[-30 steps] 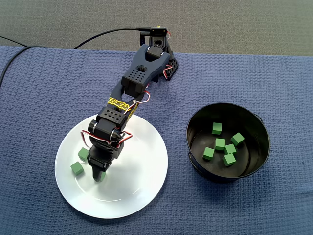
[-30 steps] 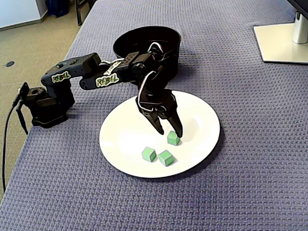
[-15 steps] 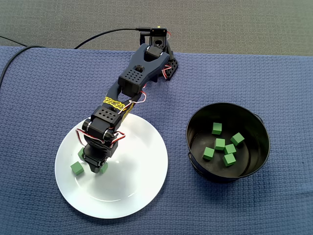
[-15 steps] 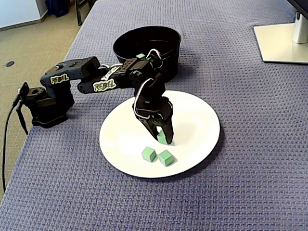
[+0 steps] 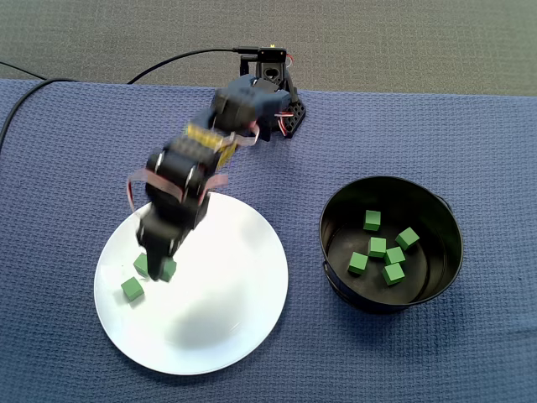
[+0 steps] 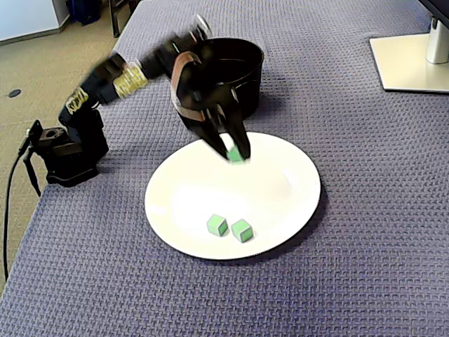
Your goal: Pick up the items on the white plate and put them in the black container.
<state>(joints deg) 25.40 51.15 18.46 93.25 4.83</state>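
In both fixed views my gripper (image 5: 161,270) (image 6: 235,154) is lifted above the white plate (image 5: 218,327) (image 6: 273,186), shut on one green cube (image 5: 169,269) (image 6: 235,155). The arm is motion-blurred. Two more green cubes lie on the plate (image 6: 217,225) (image 6: 242,230); in a fixed view one (image 5: 132,289) is clear and the other (image 5: 140,264) sits partly behind the gripper. The black container (image 5: 329,273) (image 6: 245,77) stands beside the plate and holds several green cubes (image 5: 377,247).
The arm's base (image 5: 277,92) (image 6: 66,151) is fixed at the cloth's edge, with a black cable (image 5: 168,60) trailing off. A white monitor stand (image 6: 410,60) sits at the upper right of a fixed view. Blue cloth covers the table.
The gripper closed on the cube on the plate, then rose with it off the plate surface. The other two cubes stayed put.
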